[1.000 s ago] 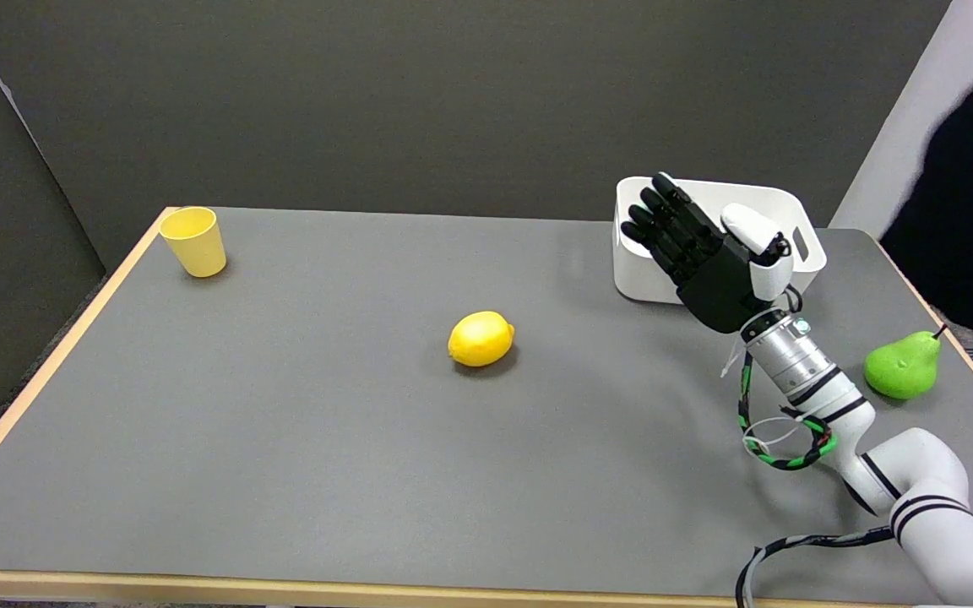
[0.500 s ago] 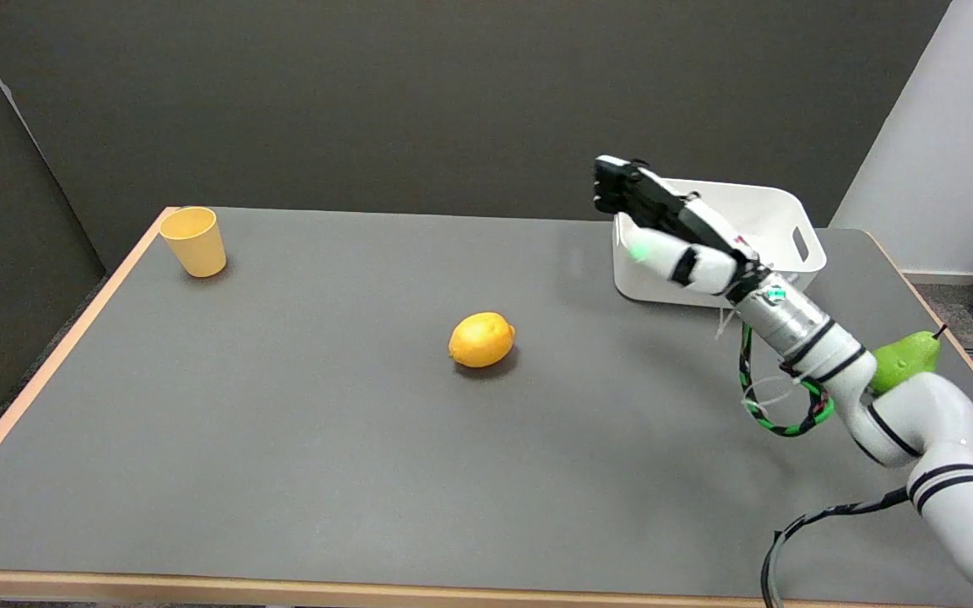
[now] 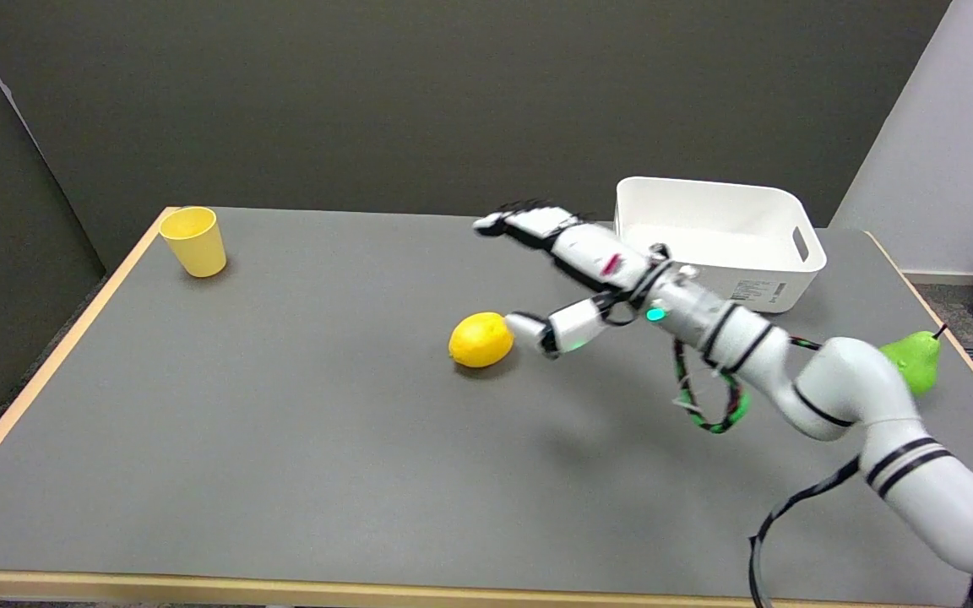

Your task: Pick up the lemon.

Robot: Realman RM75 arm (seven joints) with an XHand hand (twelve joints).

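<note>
Lemon (image 3: 481,339) on bare table (image 3: 284,439), mid-surface, unmoved. Right hand (image 3: 575,270) has swung in from basket (image 3: 719,236) at far right corner; now just right of fruit, thumb tip beside it, contact unclear. Fingers spread above, holding nothing. Likely pre-grasp; closure not yet done. Cup (image 3: 192,241) at far left corner, pear (image 3: 913,359) near right edge: both unchanged.
</note>
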